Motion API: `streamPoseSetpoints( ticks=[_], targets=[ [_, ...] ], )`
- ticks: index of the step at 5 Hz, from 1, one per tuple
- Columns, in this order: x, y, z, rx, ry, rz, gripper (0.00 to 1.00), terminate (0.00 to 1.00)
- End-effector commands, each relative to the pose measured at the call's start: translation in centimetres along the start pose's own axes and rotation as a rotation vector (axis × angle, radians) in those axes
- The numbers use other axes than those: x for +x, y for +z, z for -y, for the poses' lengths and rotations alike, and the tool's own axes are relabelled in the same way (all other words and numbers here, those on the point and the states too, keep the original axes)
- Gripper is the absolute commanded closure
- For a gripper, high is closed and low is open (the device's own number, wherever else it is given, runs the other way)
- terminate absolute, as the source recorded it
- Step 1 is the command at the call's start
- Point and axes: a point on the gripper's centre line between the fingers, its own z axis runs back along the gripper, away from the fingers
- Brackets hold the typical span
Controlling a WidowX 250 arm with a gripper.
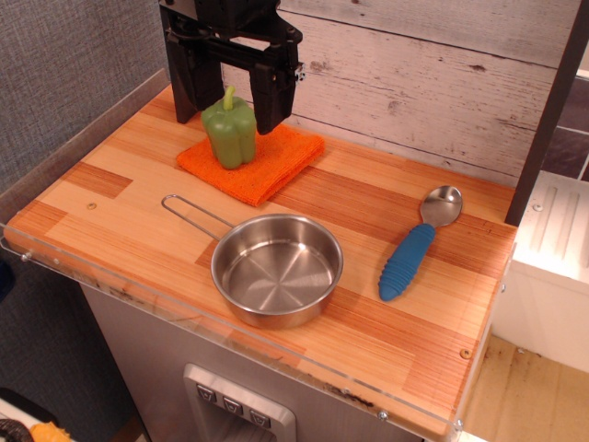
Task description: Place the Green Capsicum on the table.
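The Green Capsicum (230,136) stands upright on a folded orange cloth (267,164) at the back left of the striped wooden table (120,221). My black gripper (228,124) hangs over it, open, with one finger (184,87) to the left of the capsicum and the other to its right. The fingers are above the capsicum's top. I cannot tell whether they touch it. The capsicum's stem points up below them.
A steel pan (277,269) with a wire handle sits at the front middle. A blue-handled metal spoon (416,249) lies to its right. A plank wall runs along the back and a clear acrylic edge along the front and right.
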Motion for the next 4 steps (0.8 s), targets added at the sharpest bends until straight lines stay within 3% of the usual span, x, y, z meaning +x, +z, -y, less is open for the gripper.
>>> streamPoseSetpoints(
  ticks=[1, 4],
  targets=[
    [0.0, 0.0, 0.0, 0.0, 0.0, 0.0, 0.0, 0.0],
    [4.6, -0.3, -6.1, 0.061, 0.141, -0.001, 0.0, 0.0]
  ],
)
